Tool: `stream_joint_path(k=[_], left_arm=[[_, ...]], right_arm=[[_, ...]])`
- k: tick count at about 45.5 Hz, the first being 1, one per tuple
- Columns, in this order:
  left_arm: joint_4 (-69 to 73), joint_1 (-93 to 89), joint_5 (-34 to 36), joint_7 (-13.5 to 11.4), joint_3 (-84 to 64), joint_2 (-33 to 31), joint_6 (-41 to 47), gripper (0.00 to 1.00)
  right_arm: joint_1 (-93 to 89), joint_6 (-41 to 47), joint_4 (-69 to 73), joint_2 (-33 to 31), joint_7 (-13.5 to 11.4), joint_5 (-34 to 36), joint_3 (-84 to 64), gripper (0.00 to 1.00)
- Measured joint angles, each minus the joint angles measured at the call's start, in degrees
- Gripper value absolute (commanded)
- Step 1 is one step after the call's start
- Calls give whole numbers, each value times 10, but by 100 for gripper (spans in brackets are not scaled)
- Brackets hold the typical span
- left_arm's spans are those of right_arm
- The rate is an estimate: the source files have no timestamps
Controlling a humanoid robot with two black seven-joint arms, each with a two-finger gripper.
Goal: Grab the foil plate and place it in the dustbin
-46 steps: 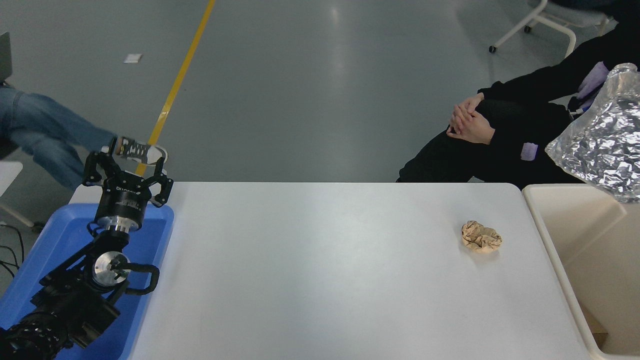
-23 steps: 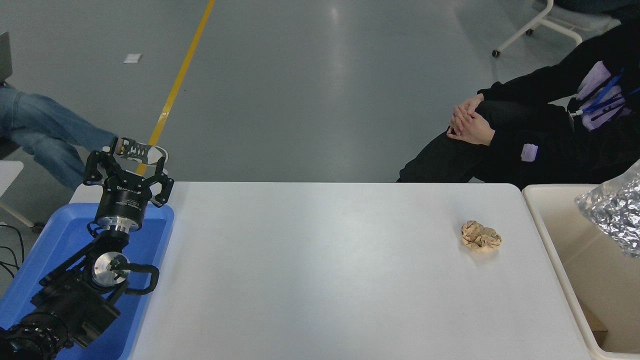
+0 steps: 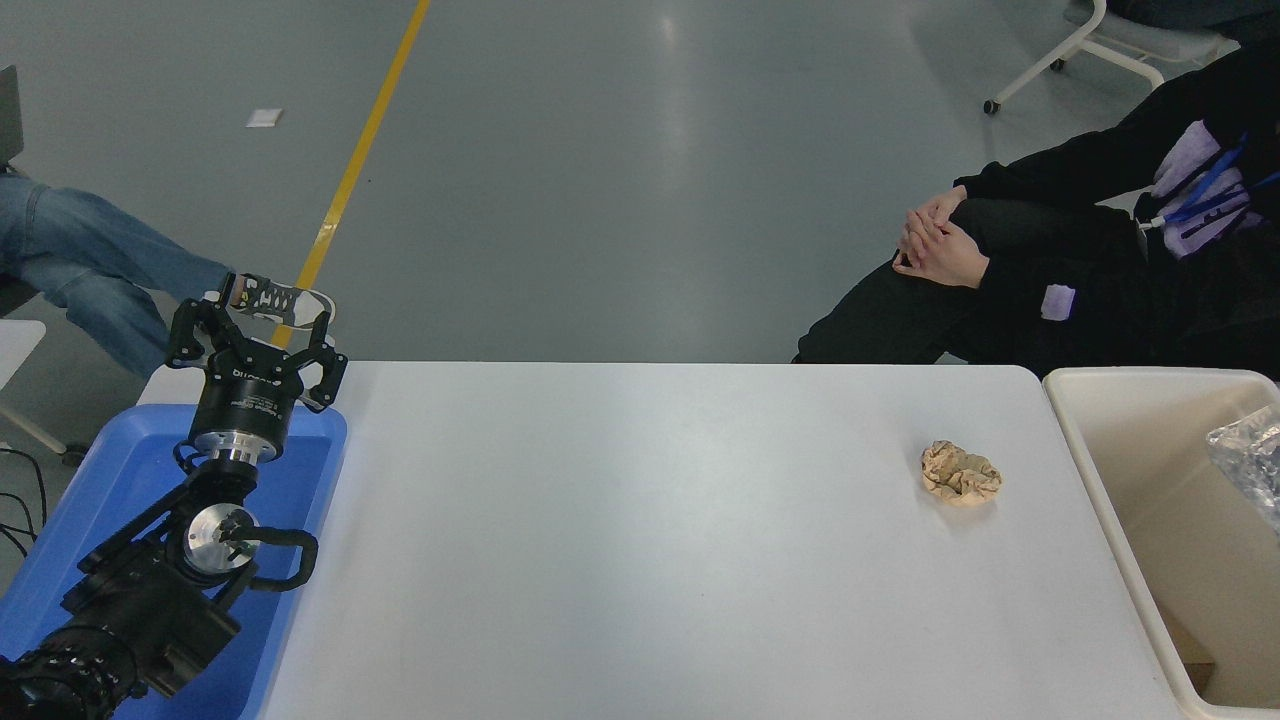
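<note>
The shiny crinkled foil plate (image 3: pixel 1250 462) shows only as a corner at the picture's right edge, over the cream dustbin (image 3: pixel 1120 500). The rest of the plate is cut off by the frame. My right arm and gripper are out of view. My left gripper (image 3: pixel 255 330) is parked at the lower left over the blue tray, its fingers spread open and empty.
A crumpled brown paper ball (image 3: pixel 960 473) lies on the white table (image 3: pixel 650 540) near the dustbin. A blue plastic tray (image 3: pixel 300 470) sits under the left arm. A person in black sits at the far right, hands (image 3: pixel 935 245) clasped; another person's legs are at the far left.
The foil plate has dropped from high above the dustbin at the right edge to lower above it, with less of it showing. The left arm has not moved.
</note>
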Motion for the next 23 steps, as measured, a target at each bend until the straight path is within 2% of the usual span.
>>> stream_joint_path(k=[20,23], left_arm=[[0,0,0,0,0,0,0,99],[0,0,0,0,0,0,0,99]], right_arm=[[-52,-20,-72,47,0,0,12,0],[-54,-21,-75,49,0,0,12,44]])
